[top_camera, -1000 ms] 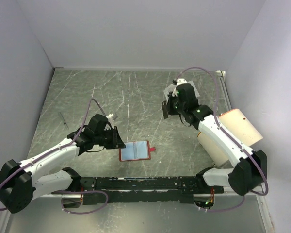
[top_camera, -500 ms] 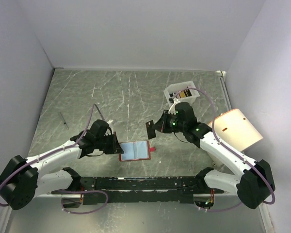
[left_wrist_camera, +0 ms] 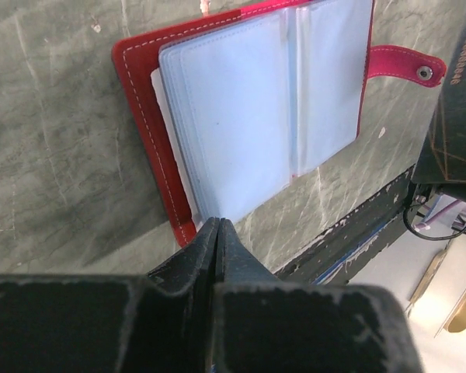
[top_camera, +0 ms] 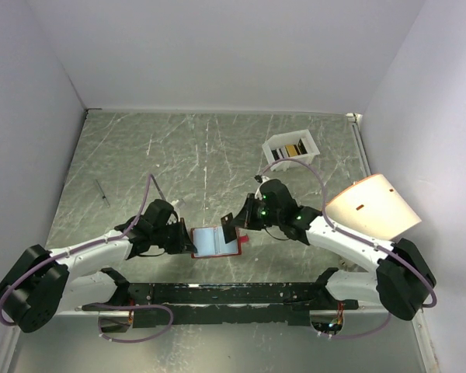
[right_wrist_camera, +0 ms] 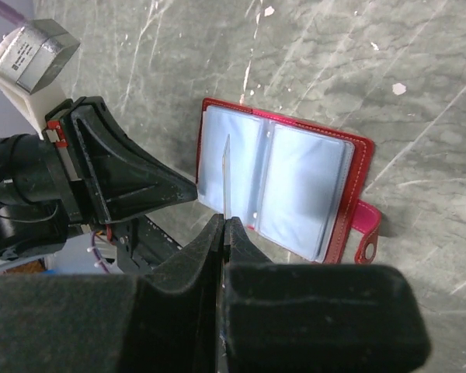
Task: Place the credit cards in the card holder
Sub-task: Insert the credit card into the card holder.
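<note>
Both low over white-walled marbled table point(top_camera: 140, 155): left end effector point(left_wrist_camera: 218, 225) closed, right end effector point(right_wrist_camera: 224, 224) tight on card point(right_wrist_camera: 226, 175)

The card holder point(left_wrist_camera: 256, 101) lies open and flat on the table point(left_wrist_camera: 54, 155). Its pale blue-grey pockets face up, and the red cover shows along its left edge. The snap tab point(left_wrist_camera: 404, 64) projects from the holder's right edge. The left gripper point(left_wrist_camera: 217, 227) has its fingers pressed together, with the tips at the holder's lower left corner. A dark card point(left_wrist_camera: 457, 109) stands just right of the holder, beside the tab, and is cut off by the frame edge.
</note>
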Tool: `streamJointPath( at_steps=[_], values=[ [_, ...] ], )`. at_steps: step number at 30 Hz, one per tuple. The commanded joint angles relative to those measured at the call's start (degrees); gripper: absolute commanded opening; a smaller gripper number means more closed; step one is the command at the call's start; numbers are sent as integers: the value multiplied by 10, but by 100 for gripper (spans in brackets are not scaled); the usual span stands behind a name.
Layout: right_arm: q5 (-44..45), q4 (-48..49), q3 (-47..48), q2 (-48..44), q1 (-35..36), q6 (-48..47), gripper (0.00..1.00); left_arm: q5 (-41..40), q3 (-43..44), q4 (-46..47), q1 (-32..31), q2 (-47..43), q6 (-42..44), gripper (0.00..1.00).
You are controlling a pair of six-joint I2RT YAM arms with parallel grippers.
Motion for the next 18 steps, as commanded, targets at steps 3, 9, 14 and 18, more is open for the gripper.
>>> streamJointPath(
  at_steps=[3, 9, 14, 18],
  values=[
    [18, 62, -13, 13, 21, 24, 0, 13, -2, 34, 3, 5, -7, 10],
    [12, 90, -26, 47, 36, 29, 0, 3, -20, 38, 3, 1, -12, 11],
    [17, 105, -31, 72, 38, 20, 0, -3, -27, 38, 2, 9, -10, 13],
    [13, 121, -35, 92, 38, 21, 0, 2, -28, 40, 3, 26, -6, 14]
  ],
)
